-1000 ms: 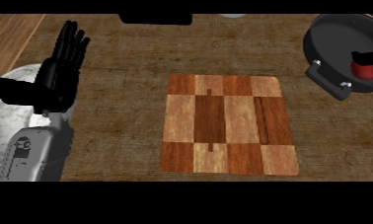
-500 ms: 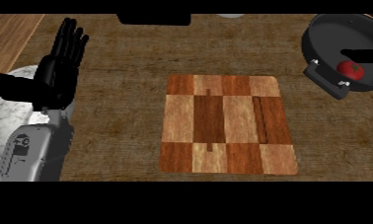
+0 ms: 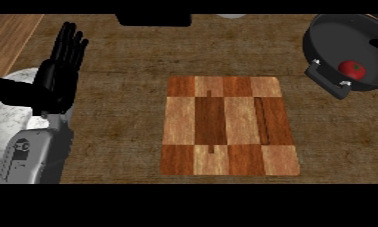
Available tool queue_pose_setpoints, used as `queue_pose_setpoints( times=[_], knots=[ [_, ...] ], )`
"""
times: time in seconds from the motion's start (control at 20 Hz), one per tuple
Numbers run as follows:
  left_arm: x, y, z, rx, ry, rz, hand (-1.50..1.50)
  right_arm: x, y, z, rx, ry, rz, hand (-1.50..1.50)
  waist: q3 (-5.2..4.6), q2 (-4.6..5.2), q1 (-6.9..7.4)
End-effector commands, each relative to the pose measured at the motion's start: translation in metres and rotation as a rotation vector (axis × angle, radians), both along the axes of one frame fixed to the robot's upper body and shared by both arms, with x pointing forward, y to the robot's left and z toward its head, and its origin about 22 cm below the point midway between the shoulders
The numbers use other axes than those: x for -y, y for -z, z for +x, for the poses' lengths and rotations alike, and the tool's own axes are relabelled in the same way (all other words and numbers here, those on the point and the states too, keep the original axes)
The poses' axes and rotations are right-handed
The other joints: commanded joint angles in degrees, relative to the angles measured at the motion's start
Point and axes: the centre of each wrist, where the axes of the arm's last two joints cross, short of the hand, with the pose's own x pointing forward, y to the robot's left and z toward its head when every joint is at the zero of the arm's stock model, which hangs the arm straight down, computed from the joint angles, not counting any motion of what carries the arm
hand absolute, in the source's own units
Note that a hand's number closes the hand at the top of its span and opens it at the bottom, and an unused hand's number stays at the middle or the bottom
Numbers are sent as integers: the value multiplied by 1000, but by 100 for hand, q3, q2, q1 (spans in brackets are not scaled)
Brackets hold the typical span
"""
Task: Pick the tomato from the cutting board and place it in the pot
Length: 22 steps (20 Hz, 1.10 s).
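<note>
The red tomato [image 3: 352, 69] lies inside the dark pot [image 3: 332, 38] at the right edge of the counter, near the pot's front wall and handle [image 3: 330, 81]. The checkered wooden cutting board [image 3: 229, 124] sits in the middle with nothing on it. My left hand [image 3: 60, 73] rests open at the left, fingers straight and pointing up, well apart from the board. Only a black fingertip of my right hand shows in the head view, at the right edge over the pot.
A black object [image 3: 153, 19] sits at the far edge of the counter, with a pale round thing [image 3: 231, 16] beside it. A white rounded surface [image 3: 21, 102] lies at the left behind my forearm. The counter's wooden edge [image 3: 15, 33] shows at upper left.
The tomato has settled lower in the pot, from near the right edge toward the front wall. The left hand has barely moved.
</note>
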Motion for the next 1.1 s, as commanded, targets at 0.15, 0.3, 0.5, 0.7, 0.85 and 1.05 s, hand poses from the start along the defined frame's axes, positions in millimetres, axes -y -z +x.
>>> queue_pose_setpoints(
  times=[0.15,0.3,0.5,0.7,0.85,1.05],
  knots=[
    [-2,-6,-12,-15,-7,4,0,48,7,-45,163,62,37,-150,-9,-57,-81],
    [3,5,4,-13,-10,-9,0,71,15,-73,204,36,45,-150,3,8,-65],
    [-14,-5,-4,12,-12,7,0,92,7,-94,184,80,36,-150,0,-7,-16],
    [-20,6,-15,-4,-5,12,0,109,17,-125,209,95,36,-150,-3,-28,-51],
    [1,17,-3,2,-1,-4,0,117,8,-130,223,96,51,-150,3,0,-47],
    [-15,18,-4,-25,-22,3,0,122,39,-163,218,91,33,-150,0,-22,-78]
  ],
)
